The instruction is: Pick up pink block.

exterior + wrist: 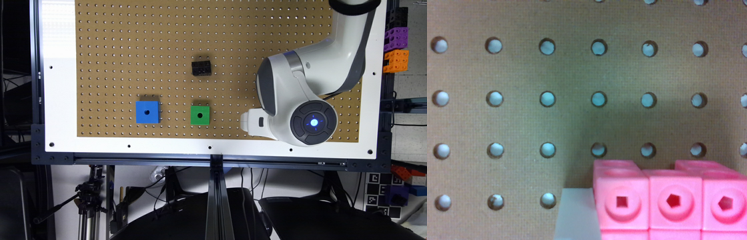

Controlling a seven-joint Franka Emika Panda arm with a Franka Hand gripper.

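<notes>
The pink block [672, 200] sits very close in the wrist view, a bright-pink studded brick over the brown pegboard [527, 125]. One pale grey finger [574, 217] lies flush against its side; the opposite finger is past the frame edge. In the exterior view the gripper [248, 121] is a white part low over the pegboard [133, 50], toward the exterior view's right, just right of the green cube [200, 115]. There the arm hides the pink block.
A black studded brick [201, 68] lies mid-board and a blue cube [147, 112] lies left of the green cube. The white arm [310, 83] covers the board's right side. Coloured blocks [396, 43] are stacked beyond the right edge.
</notes>
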